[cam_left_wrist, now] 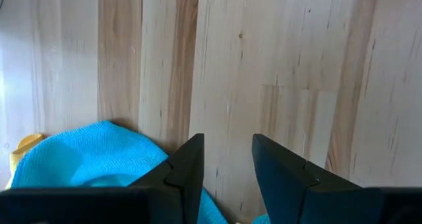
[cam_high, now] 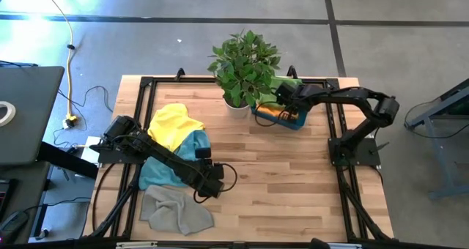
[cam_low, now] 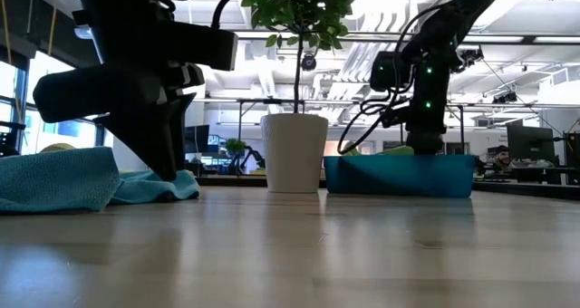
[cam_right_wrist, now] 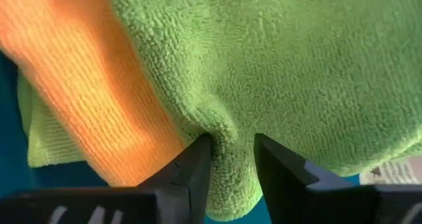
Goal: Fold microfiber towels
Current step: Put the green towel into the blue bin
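Note:
My right gripper (cam_right_wrist: pixel 232 151) reaches down into the teal bin (cam_high: pixel 294 121) and is closing on a green towel (cam_right_wrist: pixel 297 66). The green towel lies over an orange towel (cam_right_wrist: pixel 86 85) in the bin. My left gripper (cam_left_wrist: pixel 227 165) is narrowly open with bare wood between its fingers. It stands low over the table at the right edge of the light blue towel (cam_high: pixel 170 161). A yellow towel (cam_high: pixel 176 124) lies partly on the blue one. A grey towel (cam_high: pixel 176 209) lies crumpled near the front edge. My right gripper has a raised fold of the green towel (cam_right_wrist: pixel 227 128) between its two parted fingertips, not yet pinched, coming from above and pointing down into the bin. The rest of the towel lies slack on the orange towel and the bin. My left gripper stands beside the blue towel's edge (cam_left_wrist: pixel 142 155); whether one finger touches it I cannot tell.
A potted plant (cam_high: pixel 245 66) in a white pot (cam_low: pixel 294 154) stands right beside the bin's left side, close to my right arm. Bare wood (cam_high: pixel 293 176) lies between the towels on the left and the right arm's base. A black frame runs along the table's edges.

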Tool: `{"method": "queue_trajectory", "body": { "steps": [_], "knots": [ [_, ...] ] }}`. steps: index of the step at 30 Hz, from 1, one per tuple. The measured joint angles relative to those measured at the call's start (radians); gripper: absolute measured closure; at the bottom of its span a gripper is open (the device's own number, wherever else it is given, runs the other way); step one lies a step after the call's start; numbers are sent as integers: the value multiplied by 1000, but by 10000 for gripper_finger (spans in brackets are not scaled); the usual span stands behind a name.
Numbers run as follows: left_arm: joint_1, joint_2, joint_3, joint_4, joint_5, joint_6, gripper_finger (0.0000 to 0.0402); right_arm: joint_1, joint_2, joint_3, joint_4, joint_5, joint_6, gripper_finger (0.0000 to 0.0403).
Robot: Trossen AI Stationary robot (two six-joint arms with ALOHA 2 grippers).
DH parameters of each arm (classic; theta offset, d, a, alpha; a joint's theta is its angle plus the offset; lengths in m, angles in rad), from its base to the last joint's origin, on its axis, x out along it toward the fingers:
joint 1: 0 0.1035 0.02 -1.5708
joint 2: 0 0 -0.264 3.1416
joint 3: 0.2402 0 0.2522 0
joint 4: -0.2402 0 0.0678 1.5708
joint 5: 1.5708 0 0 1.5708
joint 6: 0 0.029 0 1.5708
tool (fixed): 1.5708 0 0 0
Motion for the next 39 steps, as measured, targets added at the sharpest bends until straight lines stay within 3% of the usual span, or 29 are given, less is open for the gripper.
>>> {"method": "queue_trajectory", "body": {
  "steps": [8,25,32,35,39],
  "knots": [
    [0,0,0,0,0,-1,283,-15,0,0,2,-119,7,395],
    [0,0,0,1,2,0,283,96,-114,1,-111,-202,82,402],
    [0,0,0,4,2,-15,283,144,-105,1,-159,-224,96,401],
    [0,0,0,4,2,-16,283,155,-106,1,-156,-221,113,386],
    [0,0,0,0,2,-10,283,165,-108,1,-156,-220,127,334]
  ]
}}
